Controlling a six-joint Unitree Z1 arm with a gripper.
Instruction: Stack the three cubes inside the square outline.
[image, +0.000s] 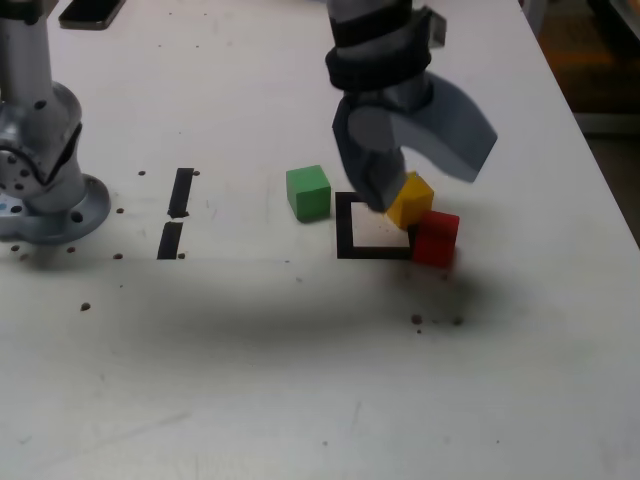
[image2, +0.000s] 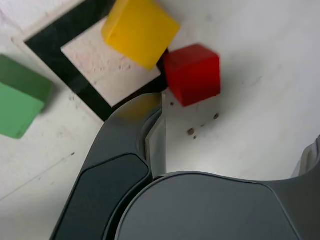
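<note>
The white table (image: 300, 380) was scuffed and speckled with small dark crumbs, and a broad soft shadow lay across its middle. At the exterior view's left stood the arm's metal base (image: 45, 170), cut off by the frame's edge; two short black tape strips (image: 176, 212) lay near it. A dark flat thing at the top edge was too cropped to name.

The gripper (image: 420, 170) hung over the square outline (image: 350, 235), its grey jaws spread wide with nothing between them. One jaw reached down to the outline's far side and hid that edge; the other stuck out toward the exterior view's right, well above the table. In the wrist view only the near jaw showed fully, the other being a sliver at the frame's edge.

The yellow cube (image: 410, 199) sat tilted at the outline's corner on the exterior view's right, partly covering the tape; whether it leaned on the red cube (image: 435, 238) or on the jaw could not be made out. The red cube stood just outside the same corner, touching or nearly touching the yellow. The green cube (image: 308, 191) rested on the table just beside the outline, at the exterior view's left, its far part cropped in the wrist view.
</note>
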